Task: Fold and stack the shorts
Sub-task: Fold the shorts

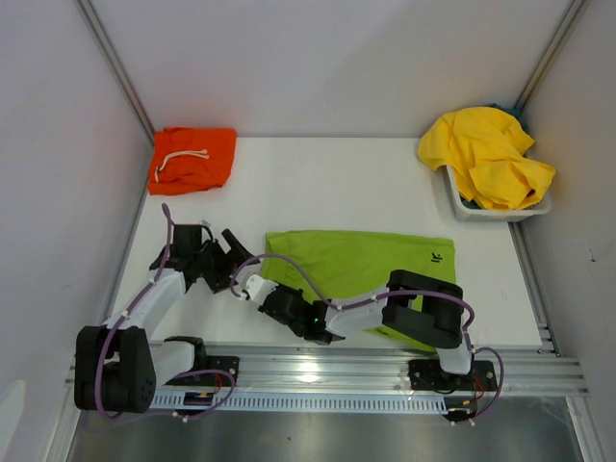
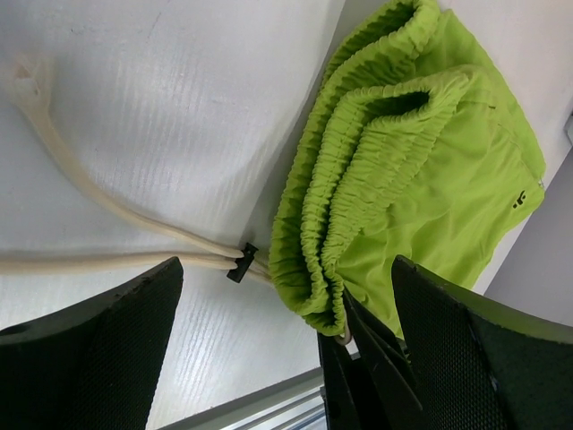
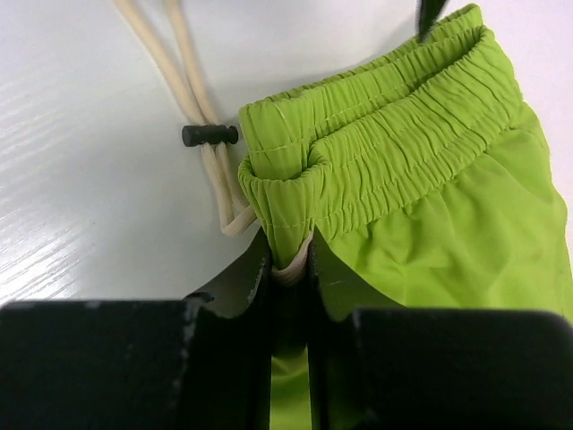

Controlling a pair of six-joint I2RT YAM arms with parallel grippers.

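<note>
Waistband corner of the lime green shorts (image 3: 430, 179) is pinched between the right fingers (image 3: 242, 291). The left fingers (image 2: 98, 340) are spread wide, empty. The opposite corner should be gripped level before folding.

Overhead wide; wrist views share shorts (image 2: 430, 179), seemingly close.

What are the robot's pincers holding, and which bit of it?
The right pincer pinches the lime green shorts by the waistband edge. The left pincer is open, holding nothing.
</note>
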